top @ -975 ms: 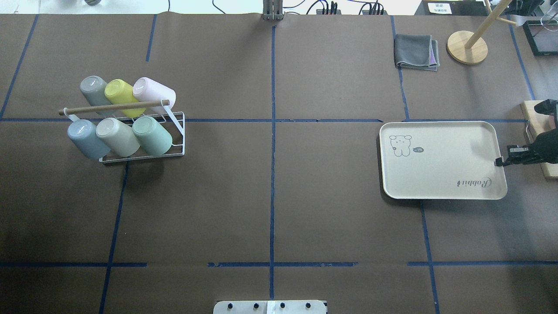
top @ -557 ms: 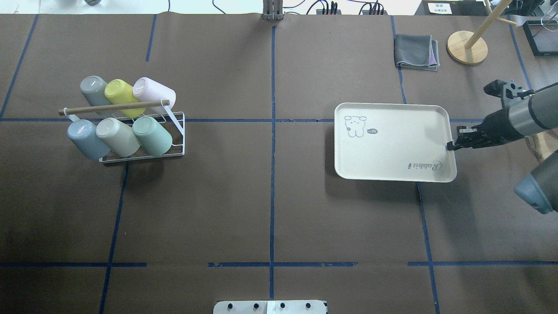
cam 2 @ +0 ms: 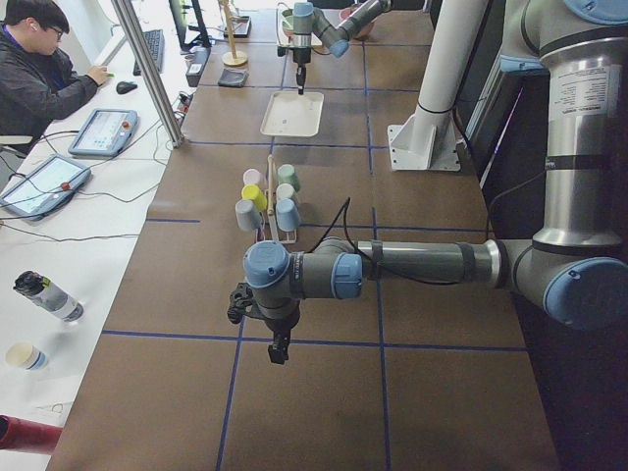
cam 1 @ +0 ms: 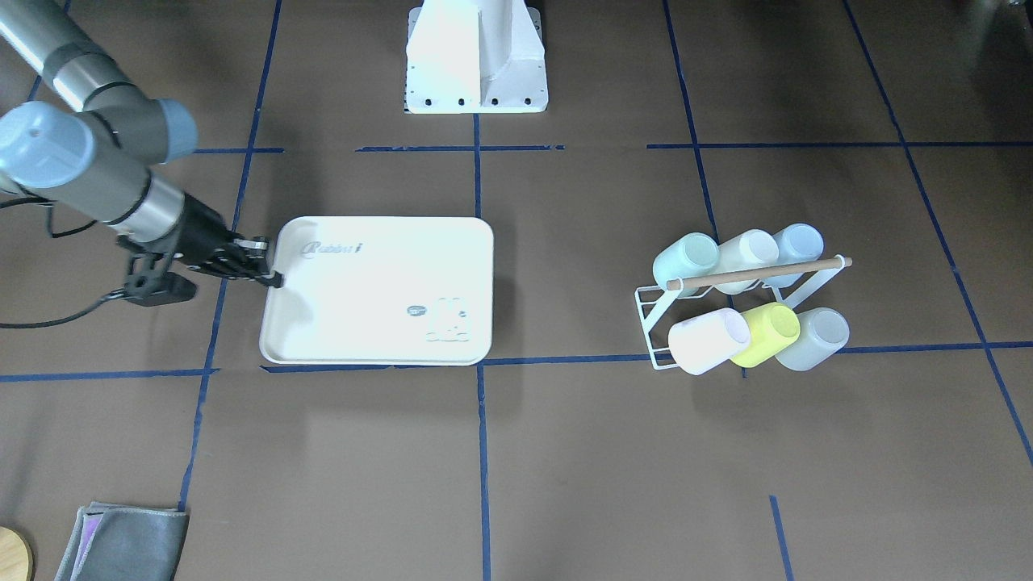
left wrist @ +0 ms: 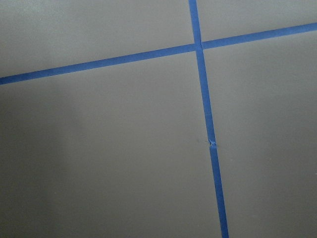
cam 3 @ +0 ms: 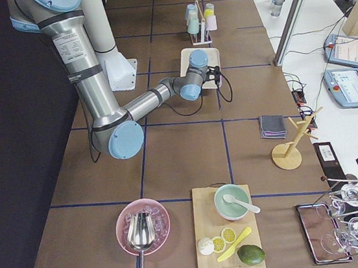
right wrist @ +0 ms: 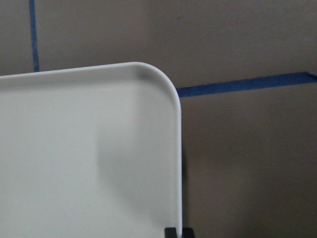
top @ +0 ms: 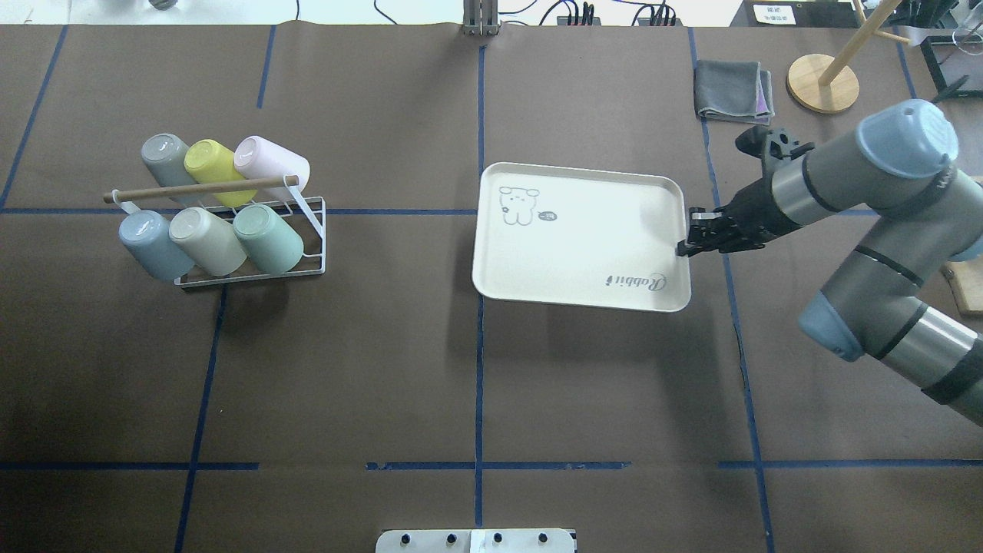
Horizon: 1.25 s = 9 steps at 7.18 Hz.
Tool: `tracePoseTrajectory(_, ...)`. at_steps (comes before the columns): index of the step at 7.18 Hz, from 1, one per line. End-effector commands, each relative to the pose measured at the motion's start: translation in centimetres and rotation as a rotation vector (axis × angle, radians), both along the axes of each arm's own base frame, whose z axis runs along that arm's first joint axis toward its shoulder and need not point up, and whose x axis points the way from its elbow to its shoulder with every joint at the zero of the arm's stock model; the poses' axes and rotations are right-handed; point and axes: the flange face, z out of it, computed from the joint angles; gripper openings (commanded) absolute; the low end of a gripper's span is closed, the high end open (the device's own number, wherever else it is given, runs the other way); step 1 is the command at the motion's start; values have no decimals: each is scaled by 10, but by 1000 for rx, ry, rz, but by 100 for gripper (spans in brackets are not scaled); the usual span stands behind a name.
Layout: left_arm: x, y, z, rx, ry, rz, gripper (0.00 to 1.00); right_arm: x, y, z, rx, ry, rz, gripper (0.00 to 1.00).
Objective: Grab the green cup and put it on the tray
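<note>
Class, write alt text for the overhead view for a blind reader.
The right pincer holds a cream tray by its edge near the middle of the table. At left, a wire rack holds six cups on their sides, the green cup among them.

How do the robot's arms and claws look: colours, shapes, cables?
Both arms are silver-grey tubes with rounded pale blue joint caps. The right arm ends in a black wrist section and a slim black right claw. A thin black cable runs along the left arm; the left claw is black too.
</note>
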Motion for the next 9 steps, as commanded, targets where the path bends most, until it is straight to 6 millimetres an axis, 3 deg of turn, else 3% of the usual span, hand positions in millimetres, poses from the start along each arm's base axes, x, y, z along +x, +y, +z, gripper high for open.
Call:
tracePoseTrajectory(1,0,0,1,-2,0,0,100,-46,24,-21,19,26,-15,0)
tracePoseTrajectory(4,1,-1,1,-2,-1,1,100,-75,51,-14,42,54,-25,0)
tracePoseTrajectory(9,1,-1,2,-3,-3,3,100,-87,62,-6,52,77,-20,0)
